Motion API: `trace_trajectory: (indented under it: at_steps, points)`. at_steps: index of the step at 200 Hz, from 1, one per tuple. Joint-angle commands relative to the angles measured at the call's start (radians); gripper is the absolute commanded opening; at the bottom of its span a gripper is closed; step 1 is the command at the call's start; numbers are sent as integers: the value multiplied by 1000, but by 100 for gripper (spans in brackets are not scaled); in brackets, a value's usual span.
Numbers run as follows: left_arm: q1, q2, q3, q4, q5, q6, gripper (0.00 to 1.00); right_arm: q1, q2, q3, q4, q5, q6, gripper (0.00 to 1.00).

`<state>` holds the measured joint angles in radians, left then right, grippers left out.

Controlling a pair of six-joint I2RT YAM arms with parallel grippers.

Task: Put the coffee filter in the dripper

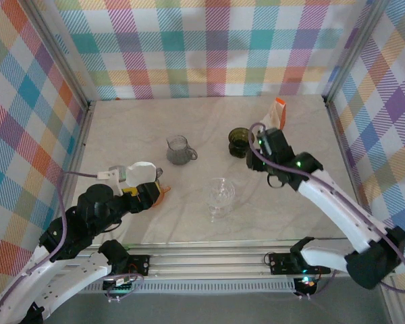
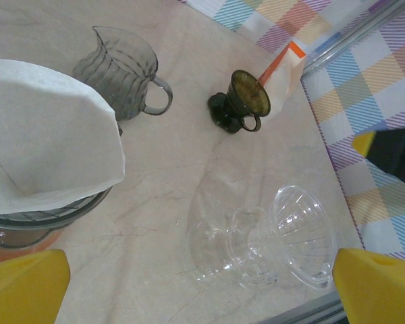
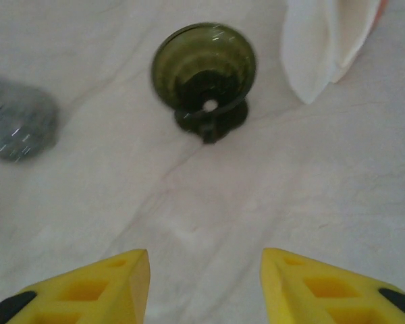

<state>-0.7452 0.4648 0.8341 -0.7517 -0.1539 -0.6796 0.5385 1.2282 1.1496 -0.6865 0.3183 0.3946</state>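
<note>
Yellow fingers frame the shot: the right end effector [image 3: 204, 260] hangs over the worktop [image 3: 290, 175] on the near side of the green dripper [image 3: 202, 71]. Its jaws are partly spread and there is nothing at all between them. That dripper stands upright, and you can look straight down its bare funnel to the drain hole. No paper in there!

Just right of the green dripper and a touch beyond it lean the folded white filters [image 3: 320, 47], not touching it. Off to its left sits the grey jug [image 2: 121, 71].

Nearer than the green dripper and a little left of it, a clear glass dripper [image 2: 270, 236] stands upright on its base, also empty.

Well to the near-left of the green dripper waits the left end effector [image 2: 201, 270], jaws as wide as they go and holding nothing. Beside it a white filter [image 2: 44, 135] sits opened out in a grey-rimmed holder [image 2: 47, 219].

By my reading, one paper is already seated over there. If the green dripper is the target, though, the job has barely begun: picking up a filter, carrying it over and seating it are all to come.
</note>
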Motion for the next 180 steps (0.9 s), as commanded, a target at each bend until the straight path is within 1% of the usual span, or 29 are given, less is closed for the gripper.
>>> trace_trajectory:
  at_steps: [1,21,49,66,76,86,111,143,180]
  points:
    - [-9,6,-7,41,12,17,100,-86,142,76,85,-56,-52,47]
    - [-10,19,-7,47,18,20,100,-151,300,191,72,-34,-58,53]
    - [-10,31,-8,60,16,29,100,-194,493,344,49,47,-49,59]
    - [-9,35,-13,65,10,36,100,-223,594,439,22,83,-29,57]
    - [-9,38,-17,69,7,40,100,-239,638,475,11,99,-19,54]
    - [-9,42,-20,76,10,41,100,-255,668,499,4,111,-9,48]
    - [-9,55,-26,95,25,40,100,-286,729,543,0,116,-28,43]
    - [-9,73,-26,113,32,42,100,-301,785,573,-7,155,-78,43]
    - [-9,87,-31,127,33,44,100,-315,832,593,4,155,-113,42]
